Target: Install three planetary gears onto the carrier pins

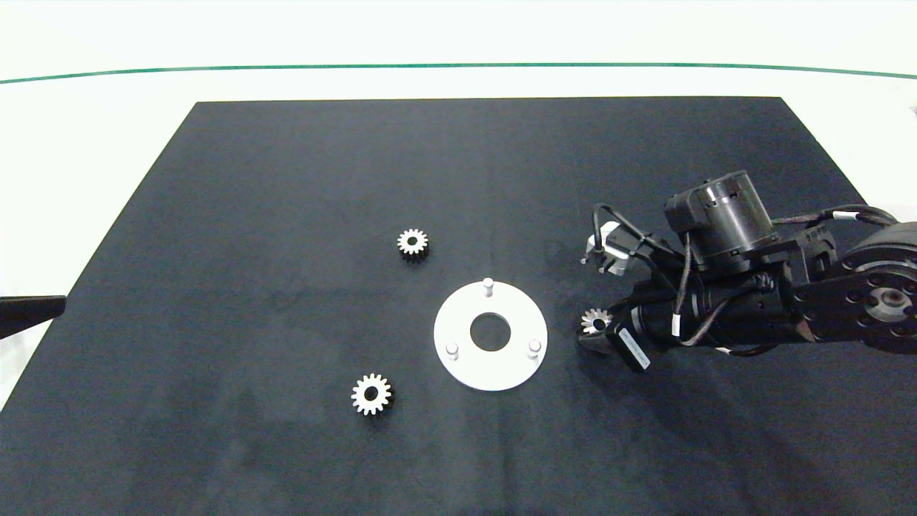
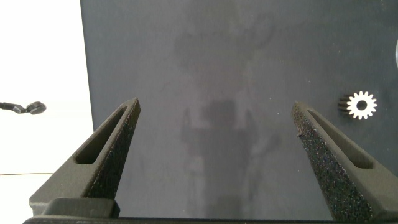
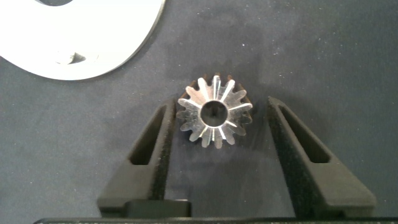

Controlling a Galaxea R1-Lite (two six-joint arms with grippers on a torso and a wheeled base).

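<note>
The first of the planetary gears (image 3: 214,112) lay flat on the black mat (image 1: 286,179), sitting between the two fingers of the right claw (image 3: 214,134), which was lowered over it just beside the white disc (image 1: 516,362). One finger (image 3: 152,152) appeared to touch the teeth on its side; the other finger (image 3: 298,149) stood slightly clear, so the claw was judged released and not yet clamped. The three carrier pins (image 1: 488,287) stood upright on the disc, all bare, with the nearest pin a short way beyond the claw's tips. The two remaining gears, one (image 1: 413,243) and the other (image 1: 372,393), rested on the far side of the disc from the right claw, well apart from it. The left claw (image 2: 214,118) hung released over bare mat at the opposite edge of the desk (image 1: 86,143), idle, with one gear visible off to its side. Assessment: the step in hand was the pickup of the first gear. The next move would call for closing squarely on the teeth, lifting level, and aligning the bore over a pin before lowering.
</note>
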